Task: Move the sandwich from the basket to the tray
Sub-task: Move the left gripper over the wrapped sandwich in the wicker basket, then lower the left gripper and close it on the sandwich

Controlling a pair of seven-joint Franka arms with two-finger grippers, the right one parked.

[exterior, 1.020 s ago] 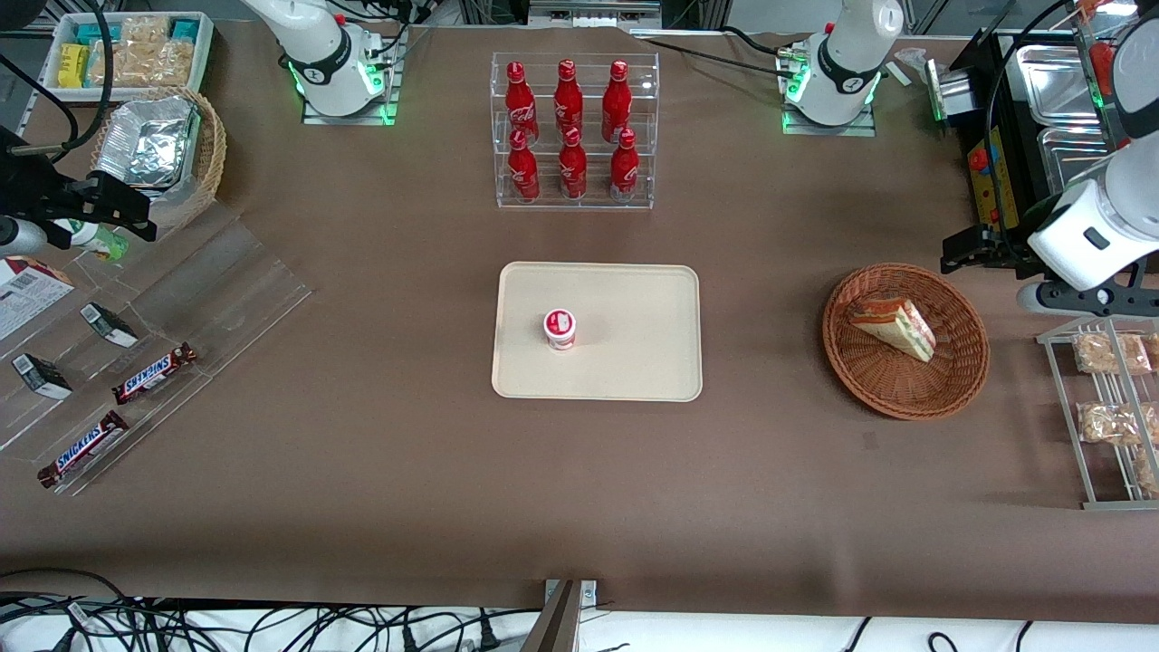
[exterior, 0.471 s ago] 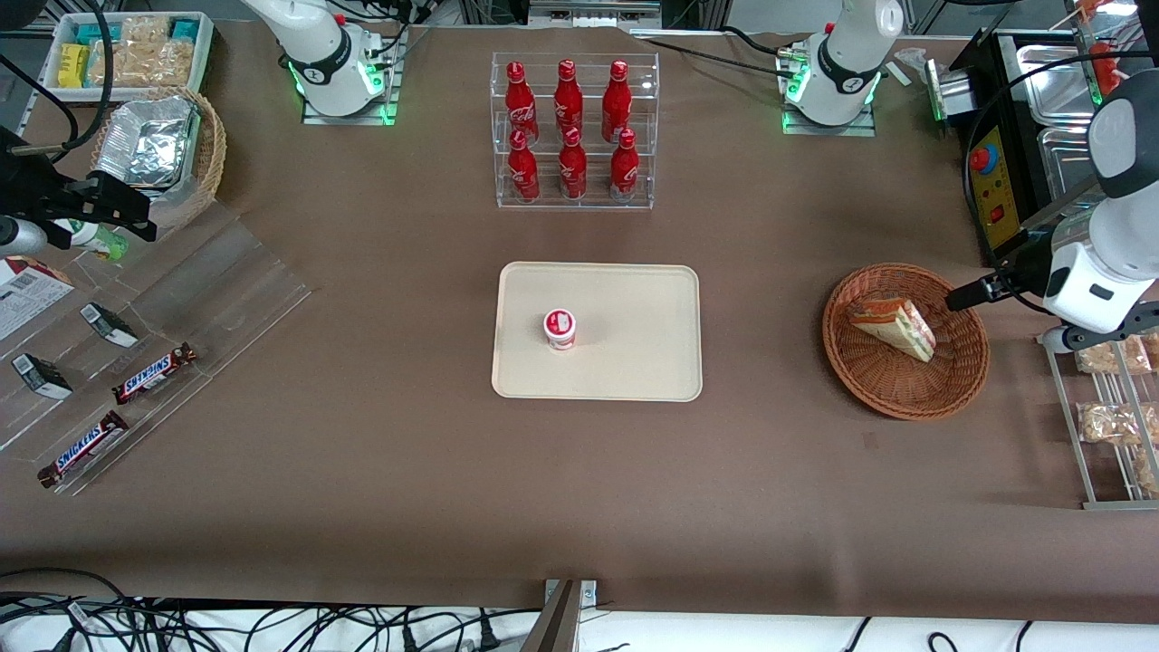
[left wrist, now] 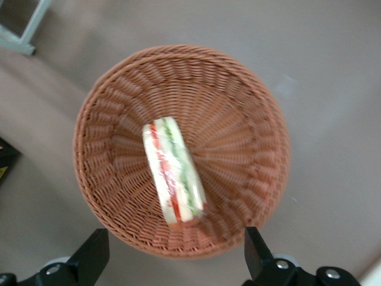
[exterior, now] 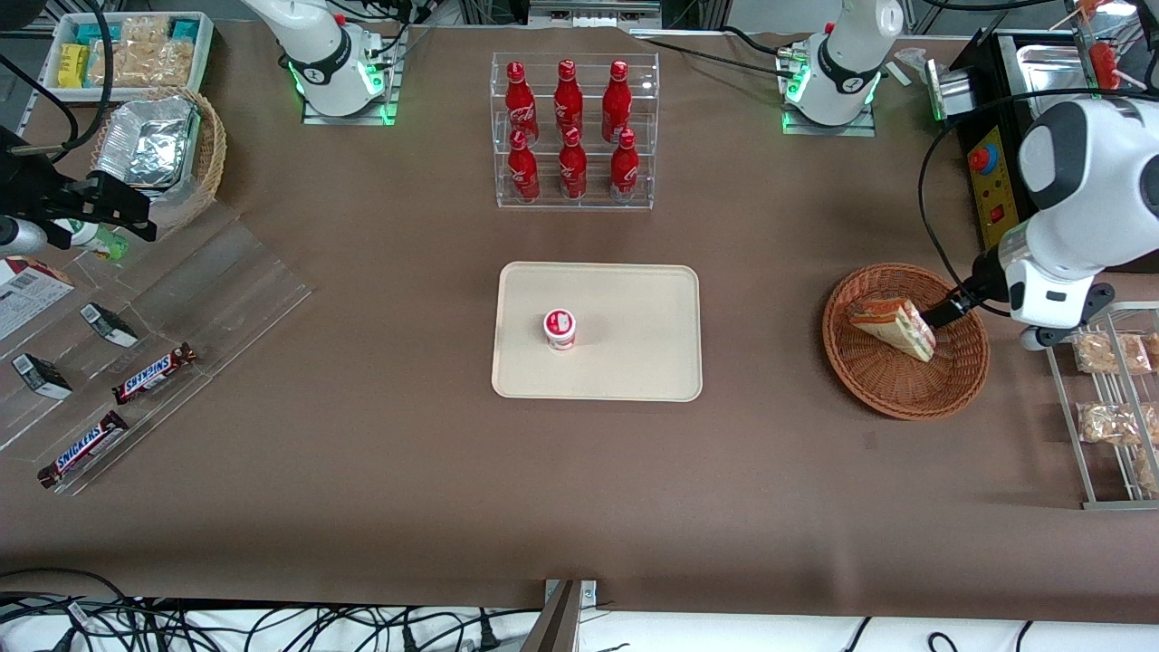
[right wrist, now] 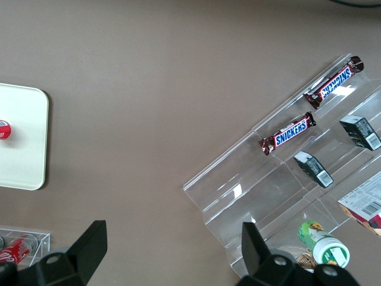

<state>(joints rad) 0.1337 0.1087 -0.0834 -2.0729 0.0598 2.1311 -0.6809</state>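
One sandwich point(left wrist: 174, 171) lies in the basket point(left wrist: 250, 137), right of frame in the front view. My hand point(left wrist: 174, 253) hovers above, fingers point(left wrist: 89, 256) spread wide; I should straddle its long faces, descending straight.

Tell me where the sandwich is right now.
The sandwich lies in the basket, toward the working arm's end of the table, untouched. The open gripper hovers over the basket beside it.

"SNICKERS" reads on two chocolate bars point(exterior: 154, 373) point(exterior: 83, 448) in the clear rack point(exterior: 217, 299).
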